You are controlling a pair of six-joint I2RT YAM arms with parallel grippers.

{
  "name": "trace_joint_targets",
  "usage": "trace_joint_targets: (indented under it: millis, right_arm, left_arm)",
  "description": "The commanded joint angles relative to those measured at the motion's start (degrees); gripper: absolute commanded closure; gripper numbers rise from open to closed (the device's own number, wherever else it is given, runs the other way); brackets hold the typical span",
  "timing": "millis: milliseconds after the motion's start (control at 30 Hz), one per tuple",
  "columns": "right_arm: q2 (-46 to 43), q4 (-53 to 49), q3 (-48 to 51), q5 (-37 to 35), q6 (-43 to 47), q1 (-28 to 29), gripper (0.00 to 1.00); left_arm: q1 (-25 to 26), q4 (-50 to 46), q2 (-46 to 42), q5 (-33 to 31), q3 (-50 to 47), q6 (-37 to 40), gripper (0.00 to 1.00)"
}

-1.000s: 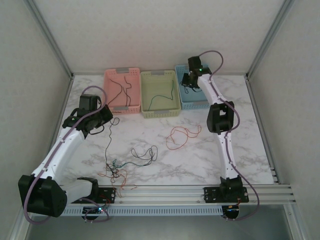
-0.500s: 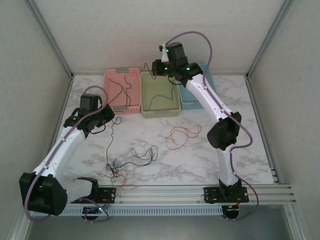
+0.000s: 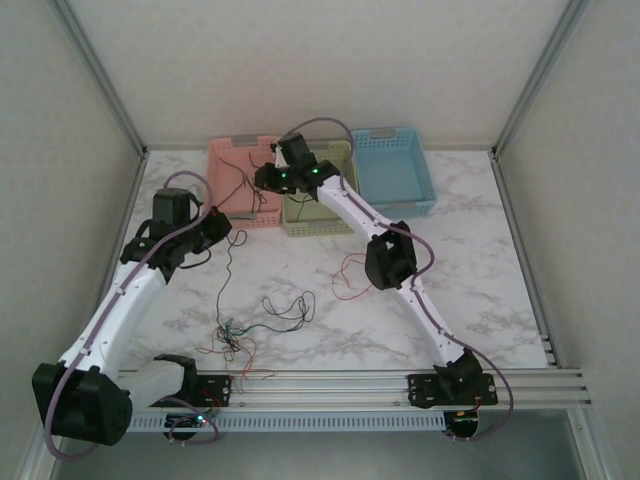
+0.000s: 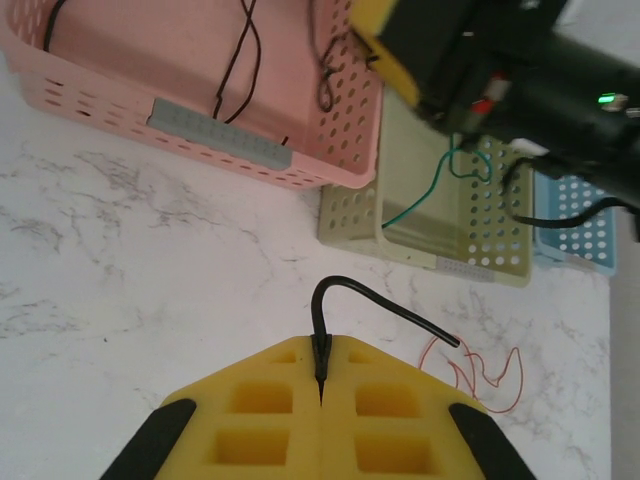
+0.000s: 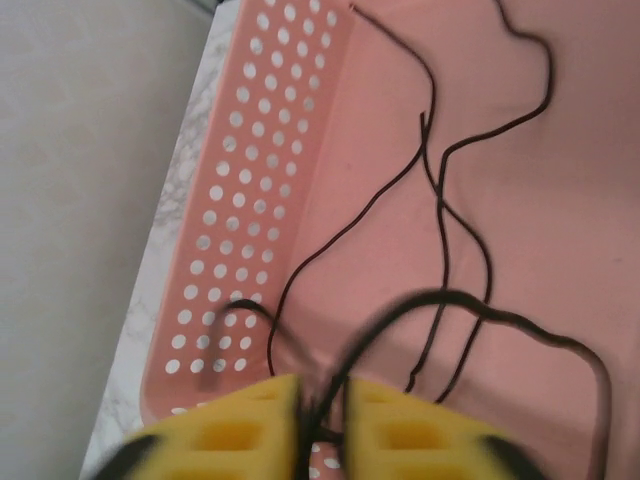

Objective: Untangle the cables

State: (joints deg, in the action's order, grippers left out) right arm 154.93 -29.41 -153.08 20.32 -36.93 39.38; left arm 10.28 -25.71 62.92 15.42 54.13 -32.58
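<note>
Top external: shows three baskets along the far edge, a pink basket (image 3: 240,217), a green basket (image 3: 322,225) and a blue basket (image 3: 400,207). Finds the left gripper (image 3: 218,236) beside the pink basket, holding up a black wire (image 3: 222,282) that runs down to the tangle (image 3: 232,345) by the rail (image 3: 400,380). Places the right gripper (image 3: 263,180) over the pink basket. Counts on the table (image 3: 480,290) one loose wire (image 3: 290,308), black, and one orange loop (image 3: 348,280), partly under the right arm (image 3: 390,262). Cannot count the tangle's strands.

Left wrist: shows fingers pressed together on the black wire's end, no gap. Counts one green wire (image 4: 430,195) in the green basket.

Right wrist: shows fingers a narrow way apart with a blurred wire (image 5: 400,310) in the gap, above at least two floor wires (image 5: 440,200), black. Cannot tell whether pinched or loose.

Risks: pulling higher on the left could drag the whole tangle up and tighten its knots. Releasing on the right so near the pink wall could leave the blurred wire draped over the rim or caught in the holes.
</note>
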Motion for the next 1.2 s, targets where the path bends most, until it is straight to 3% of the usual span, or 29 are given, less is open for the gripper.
trace_joint_targets:
  millis: [0, 33, 100, 233, 633, 933, 1167]
  right_arm:
    - [0.83, 3.80, -3.45, 2.89, -2.62, 0.34, 0.39]
    - [0.36, 3.00, -3.46, 2.20, -1.59, 0.51, 0.29]
    - [-1.07, 1.23, -3.37, 1.27, 0.22, 0.53, 0.25]
    - [-6.88, -1.94, -0.67, -1.18, 4.49, 0.53, 0.24]
    - [-30.06, 1.70, 21.34, -6.67, 12.82, 0.20, 0.24]
    - [-45.32, 12.87, 45.40, -11.09, 12.86, -2.95, 0.23]
    - [-51.73, 16.23, 54.91, -17.33, 16.99, -3.37, 0.23]
  left_arm:
    - [0.14, 1.25, -2.56, 2.45, -0.87, 0.15, 1.00]
    - [0.12, 1.36, -3.05, 2.83, -0.87, 0.14, 1.00]
    - [0.11, 1.76, -3.79, 3.59, -0.84, 0.18, 1.00]
    - [0.10, 2.80, -5.56, 5.08, -1.28, 0.28, 1.00]
    - [0.16, 7.91, -7.79, 10.46, -3.98, 1.02, 1.00]
    - [0.09, 10.55, -7.47, 13.63, -5.14, 0.72, 1.00]
    - [0.13, 12.85, -7.08, 15.78, -6.62, -0.56, 1.00]
